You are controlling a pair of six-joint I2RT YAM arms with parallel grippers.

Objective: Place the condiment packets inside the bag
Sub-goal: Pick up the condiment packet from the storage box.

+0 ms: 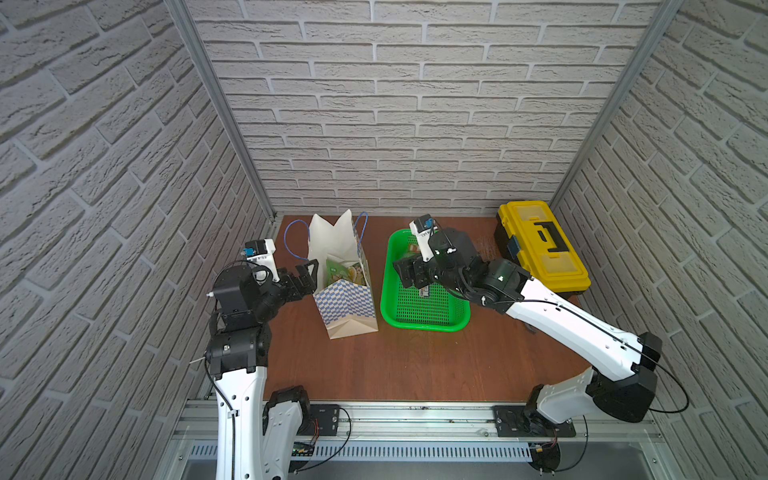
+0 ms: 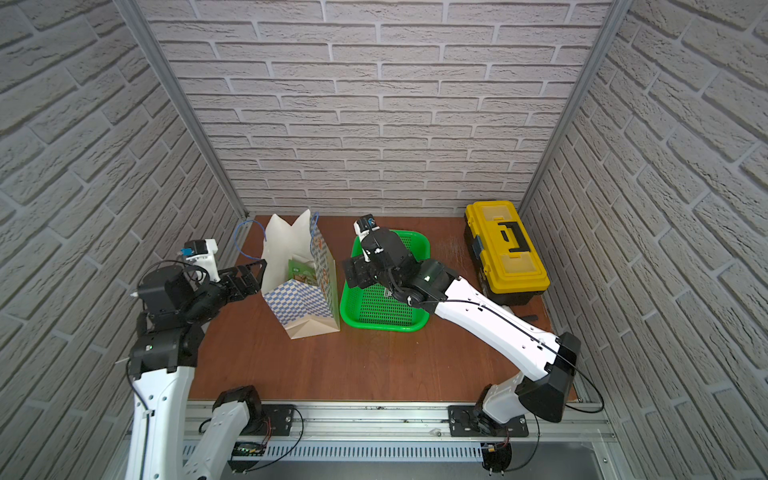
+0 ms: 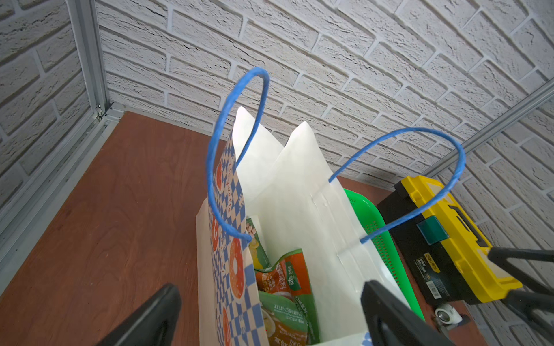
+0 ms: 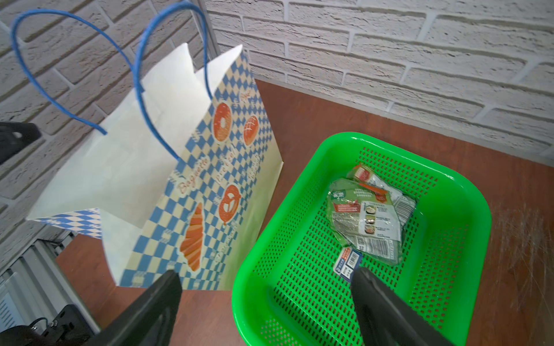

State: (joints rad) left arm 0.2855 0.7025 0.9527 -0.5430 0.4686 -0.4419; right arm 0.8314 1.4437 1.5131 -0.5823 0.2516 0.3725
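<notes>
Crumpled green condiment packets [image 4: 367,218] lie overlapping inside the green perforated basket [image 4: 467,215], with a small barcode sticker [image 4: 347,263] touching them. The checked paper bag [image 4: 209,185] stands just beside the basket. The right gripper [image 4: 265,274], spread wide and empty, straddles the basket's rim.

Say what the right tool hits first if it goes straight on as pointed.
Most likely the bag's checked side: the open right tool aims at it from over the basket's rim. Height is unclear, so that rim might come first.

- Bag [image 4: 192,185] showing blue-and-white diamond check, orange pastry prints, white inside.
- Basket [image 4: 476,206]: bright green.
- Packets [image 4: 365,221]: green foil, red-orange accents.
- Toolbox [image 1: 536,226]: yellow and black.
</notes>
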